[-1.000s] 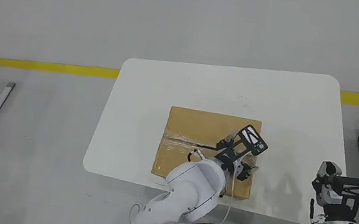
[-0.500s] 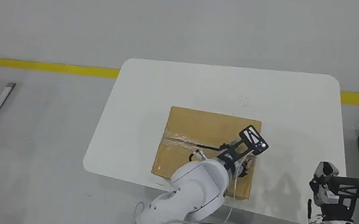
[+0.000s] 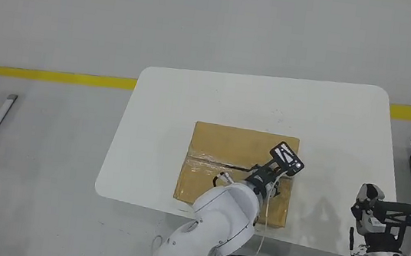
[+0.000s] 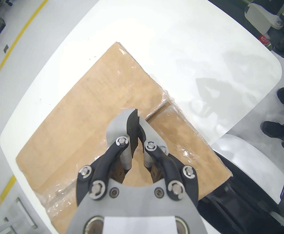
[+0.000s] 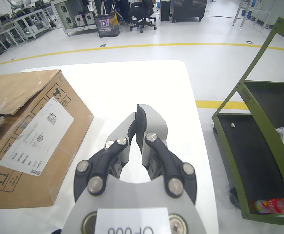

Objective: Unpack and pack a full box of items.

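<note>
The left end effector (image 4: 135,117), fingers together, is positioned over the cardboard box (image 3: 219,141), mid-frame in the top view. The right end effector (image 5: 138,113), likewise together, is held above the bench (image 3: 330,120), lower right.

The box (image 3: 227,142) was plain brown cardboard with a white label (image 5: 37,139); the worktop (image 3: 193,103) white; the cart (image 5: 231,166) olive green; floor lines (image 3: 50,75) yellow.

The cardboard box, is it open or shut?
Partly open: one top flap stands a little raised, with a gap at the seam where the clear tape is split.
</note>
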You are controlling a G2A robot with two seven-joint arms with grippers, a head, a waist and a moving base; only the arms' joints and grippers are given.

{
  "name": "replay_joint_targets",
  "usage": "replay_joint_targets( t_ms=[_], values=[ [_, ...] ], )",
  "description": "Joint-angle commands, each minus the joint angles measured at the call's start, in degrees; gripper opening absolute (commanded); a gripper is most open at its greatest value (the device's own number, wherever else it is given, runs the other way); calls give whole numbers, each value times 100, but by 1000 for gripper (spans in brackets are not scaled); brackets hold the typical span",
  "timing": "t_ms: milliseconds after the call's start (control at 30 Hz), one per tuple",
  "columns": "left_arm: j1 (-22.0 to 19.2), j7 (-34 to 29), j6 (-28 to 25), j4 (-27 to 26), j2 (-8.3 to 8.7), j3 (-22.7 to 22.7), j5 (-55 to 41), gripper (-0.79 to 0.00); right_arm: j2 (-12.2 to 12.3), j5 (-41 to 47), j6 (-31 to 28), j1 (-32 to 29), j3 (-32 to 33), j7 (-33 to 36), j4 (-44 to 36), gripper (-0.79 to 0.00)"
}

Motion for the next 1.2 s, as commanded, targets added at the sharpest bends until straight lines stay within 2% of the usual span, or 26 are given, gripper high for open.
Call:
replay_joint_targets(
  t_ms=[0, 133, 333, 533, 833, 1167],
  values=[
    [53, 92, 41, -91, 12, -94, 35, -785, -16, 251, -94, 39, -20, 21, -78, -785],
    [186, 215, 52, -315, 49, -349, 52, -785, -40, 820, -412, 171, -12, 97, -292, -785],
    [479, 191, 5, -768, 129, -801, 98, -785, -46, 1140, -1114, 388, -252, 384, -661, -785],
    [810, 135, -44, -1181, 212, -1260, 160, -785, -59, 837, -1566, 591, -808, 612, -523, -785],
    [899, 221, -75, -1665, 314, -2106, 437, -785, -93, 87, -1370, 895, -1334, 875, -158, -785],
    [796, 247, -60, -1818, 385, -2858, 516, -785, -118, 15, -1229, 1013, -1439, 1063, -182, -785]
  ],
)
